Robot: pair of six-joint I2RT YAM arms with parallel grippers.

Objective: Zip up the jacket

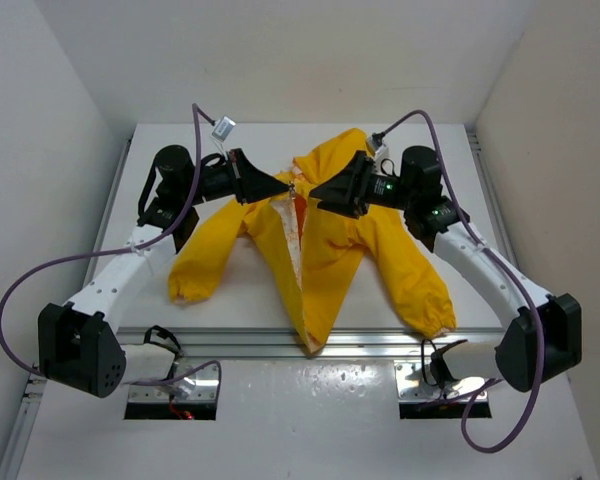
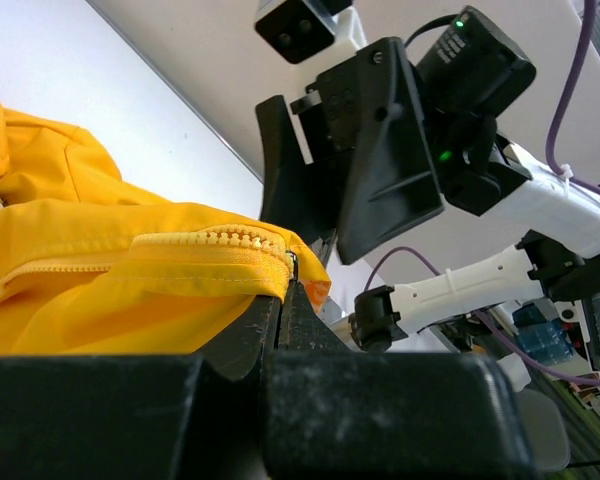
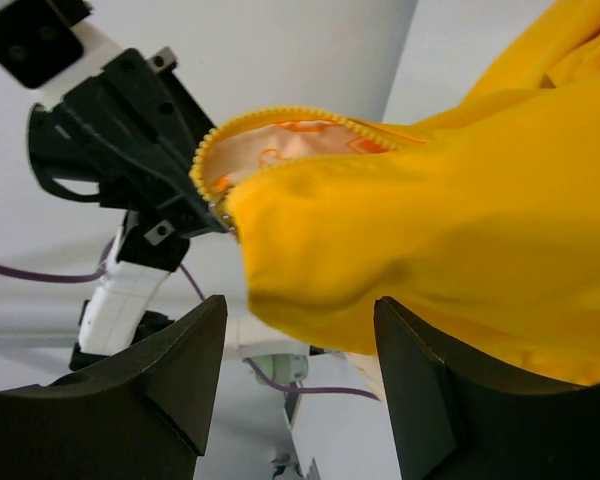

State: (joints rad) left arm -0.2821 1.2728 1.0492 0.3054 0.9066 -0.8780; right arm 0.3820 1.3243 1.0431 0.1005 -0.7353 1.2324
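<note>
I am looking down at the yellow jacket (image 1: 320, 240), which is lying spread on the white table (image 1: 270, 140) between the two arms. Its hood is pointing toward the far side, and its sleeves are fanning out toward the near edge. The front is lying open in a narrow V, showing the pale orange-and-white lining (image 3: 280, 145).

The left gripper (image 1: 287, 186) is pinching the small metal zipper pull (image 2: 292, 265) with its jaws fully together. It is lifting the top of the yellow zipper teeth (image 2: 220, 240) off the table, up near the collar.

The right gripper (image 1: 314, 193) is facing it from just beside. Its fingers (image 3: 180, 370) are standing apart, and a fold of jacket fabric is bulging down between them without being clamped.
</note>
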